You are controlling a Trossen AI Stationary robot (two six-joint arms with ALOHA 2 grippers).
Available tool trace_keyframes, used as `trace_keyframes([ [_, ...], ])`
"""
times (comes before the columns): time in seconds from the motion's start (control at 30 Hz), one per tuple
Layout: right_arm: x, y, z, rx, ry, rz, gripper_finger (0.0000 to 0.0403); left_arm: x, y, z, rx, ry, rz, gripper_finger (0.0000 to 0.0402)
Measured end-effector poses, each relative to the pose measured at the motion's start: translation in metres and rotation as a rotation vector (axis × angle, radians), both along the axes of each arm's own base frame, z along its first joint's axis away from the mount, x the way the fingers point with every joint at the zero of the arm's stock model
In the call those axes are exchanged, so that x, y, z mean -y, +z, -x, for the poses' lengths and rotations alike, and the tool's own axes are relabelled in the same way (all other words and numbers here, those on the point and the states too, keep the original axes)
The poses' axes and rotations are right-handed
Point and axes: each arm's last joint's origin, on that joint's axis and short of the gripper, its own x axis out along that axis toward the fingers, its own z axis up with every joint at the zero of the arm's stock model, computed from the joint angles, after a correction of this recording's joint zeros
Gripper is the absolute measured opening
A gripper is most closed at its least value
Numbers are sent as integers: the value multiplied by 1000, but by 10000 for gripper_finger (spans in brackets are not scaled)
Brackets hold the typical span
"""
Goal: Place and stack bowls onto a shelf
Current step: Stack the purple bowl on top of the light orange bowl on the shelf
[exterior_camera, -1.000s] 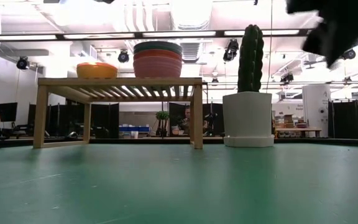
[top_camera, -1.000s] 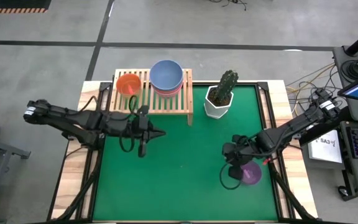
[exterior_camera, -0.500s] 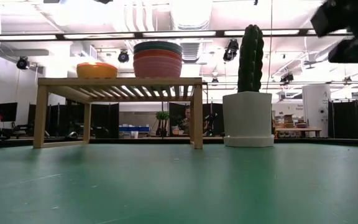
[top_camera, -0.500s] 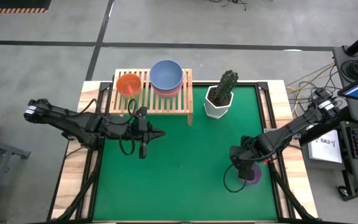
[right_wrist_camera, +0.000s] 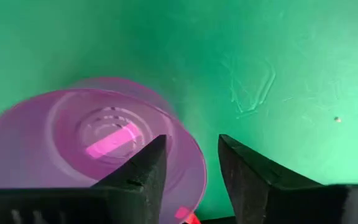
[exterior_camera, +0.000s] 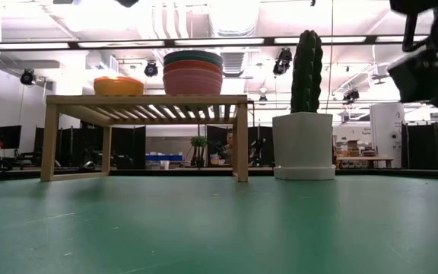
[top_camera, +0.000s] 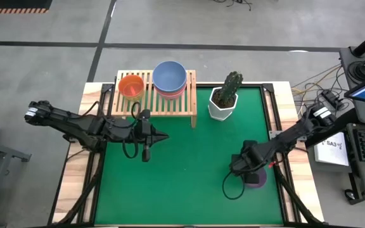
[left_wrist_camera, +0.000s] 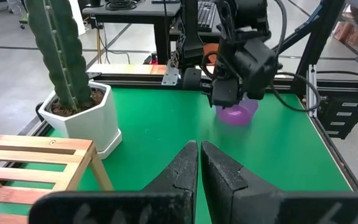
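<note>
Lining up the right gripper (right_wrist_camera: 188,163) over the purple bowl (right_wrist_camera: 92,140) on the green mat (top_camera: 182,164), near its right front part.

We see the right gripper's fingers parted, one over the bowl's inside and one outside its near wall, nothing clamped yet. The left gripper (left_wrist_camera: 199,163) waits closed and empty in front of the wooden shelf (top_camera: 170,104), which already carries the orange bowl (top_camera: 131,85) and a stack topped by the blue-grey bowl (top_camera: 169,76); the cactus pot (top_camera: 221,105) sits beside it. We judge the purple bowl light, thin, stiff plastic, smooth enough to slip, so the rim wall is the place to pinch. It stands upright, mouth up; being round, it has no long axis, only a vertical one.
</note>
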Motion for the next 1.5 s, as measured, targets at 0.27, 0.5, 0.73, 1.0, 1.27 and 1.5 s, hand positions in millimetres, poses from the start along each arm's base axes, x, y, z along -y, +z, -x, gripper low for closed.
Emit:
trace_keyframes([
  [0.27,-2,-18,-5,-61,26,47,40,0,-1,0,-2,0,1,1],
  [0.5,-2,-9,-7,-11,15,50,10,0,-1,0,2,15,47,1],
  [0.73,-4,26,-31,313,-40,255,8,1,-5,-4,-14,21,66,1],
  [1.0,-7,57,-74,872,-176,626,8,9,-33,-31,-107,27,53,27],
  [1.27,2,61,-116,1017,-303,831,8,15,-53,-64,-172,130,33,140],
  [1.5,-2,55,-144,981,-264,938,8,14,-63,-80,-286,363,-95,195],
])
